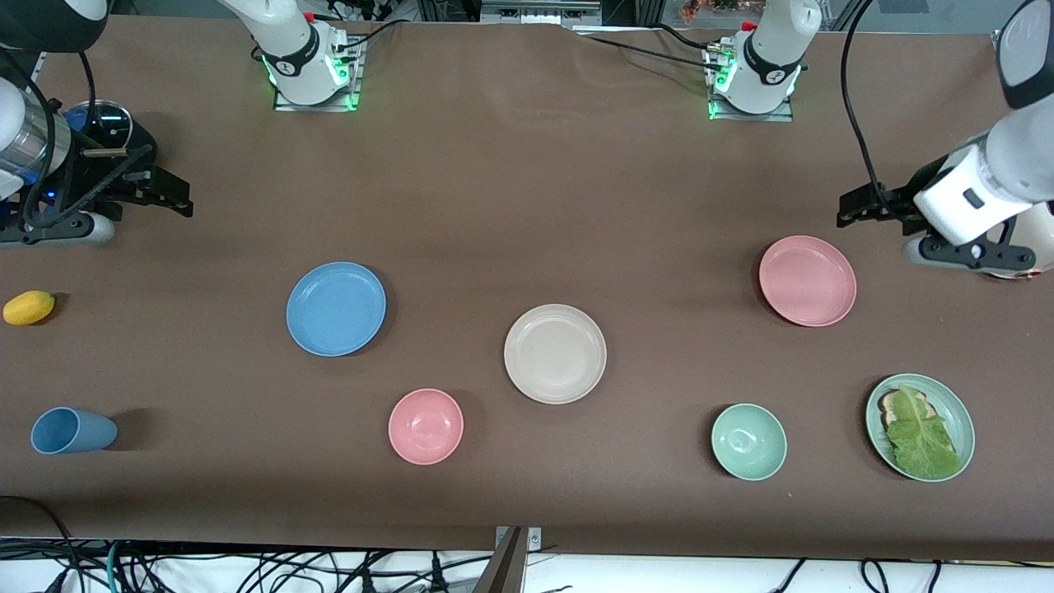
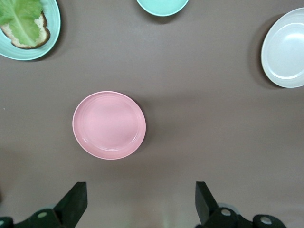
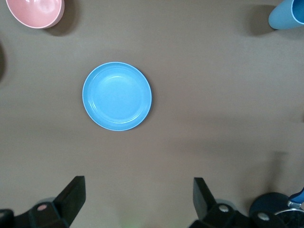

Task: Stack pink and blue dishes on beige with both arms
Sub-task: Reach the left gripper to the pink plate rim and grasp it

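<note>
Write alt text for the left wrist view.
A pink plate lies alone on the brown table, ahead of the left tool, whose black fingers stand wide open and empty. At the edges show a beige plate, a green bowl and a lettuce-topped toast plate.

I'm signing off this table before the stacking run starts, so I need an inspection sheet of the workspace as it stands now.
Surface: brown matte table, flat, no spills seen.
Job's things: round matte blue plate, round matte cream-beige plate and round matte pink plate, each lying apart on the table, nothing stacked.
Clutter: pink bowl, pale green bowl, pale green plate with toast and lettuce, blue cup on its side, small yellow fruit.
Grippers: left tool open, empty, up over the table by the pink plate; right tool open, empty, up over the table by the blue plate.
Cables: black leads at both arm bases.
Surroundings: tangled cables past the near table edge, equipment along the far edge.
</note>
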Action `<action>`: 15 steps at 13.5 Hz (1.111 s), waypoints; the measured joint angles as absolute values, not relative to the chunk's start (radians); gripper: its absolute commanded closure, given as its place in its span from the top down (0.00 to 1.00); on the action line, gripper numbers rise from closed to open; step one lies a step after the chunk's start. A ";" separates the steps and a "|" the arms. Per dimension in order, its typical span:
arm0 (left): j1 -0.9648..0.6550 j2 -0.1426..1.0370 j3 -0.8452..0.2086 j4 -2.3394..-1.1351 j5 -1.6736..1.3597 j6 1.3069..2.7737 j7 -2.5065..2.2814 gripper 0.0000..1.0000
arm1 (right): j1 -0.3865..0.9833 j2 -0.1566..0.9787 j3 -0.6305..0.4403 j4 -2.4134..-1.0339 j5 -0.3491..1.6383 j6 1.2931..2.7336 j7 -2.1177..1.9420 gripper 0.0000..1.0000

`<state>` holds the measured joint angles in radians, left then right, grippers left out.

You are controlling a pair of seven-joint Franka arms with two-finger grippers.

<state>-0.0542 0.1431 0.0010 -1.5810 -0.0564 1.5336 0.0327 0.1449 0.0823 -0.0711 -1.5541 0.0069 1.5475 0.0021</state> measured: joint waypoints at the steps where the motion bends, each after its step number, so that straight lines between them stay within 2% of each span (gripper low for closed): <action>1: -0.055 0.168 0.000 -1.570 -0.056 1.535 0.033 1.00 | 0.145 0.082 -0.071 -1.554 0.007 1.547 0.002 1.00; 7: -0.066 0.355 -0.009 -1.551 -0.056 1.551 0.033 1.00 | 0.145 0.082 -0.071 -1.554 0.007 1.547 0.002 1.00; 11: -0.033 0.370 0.004 -1.545 -0.055 1.559 0.033 1.00 | 0.145 0.082 -0.071 -1.554 0.007 1.547 0.002 1.00; 15: 0.091 0.364 0.008 -1.583 -0.055 1.682 0.073 1.00 | 0.145 0.082 -0.071 -1.554 0.007 1.547 0.002 1.00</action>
<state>0.0914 0.3644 0.0078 -1.5835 -0.0545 1.6816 0.0729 0.1445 0.0823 -0.0713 -1.5539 0.0071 1.5472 0.0021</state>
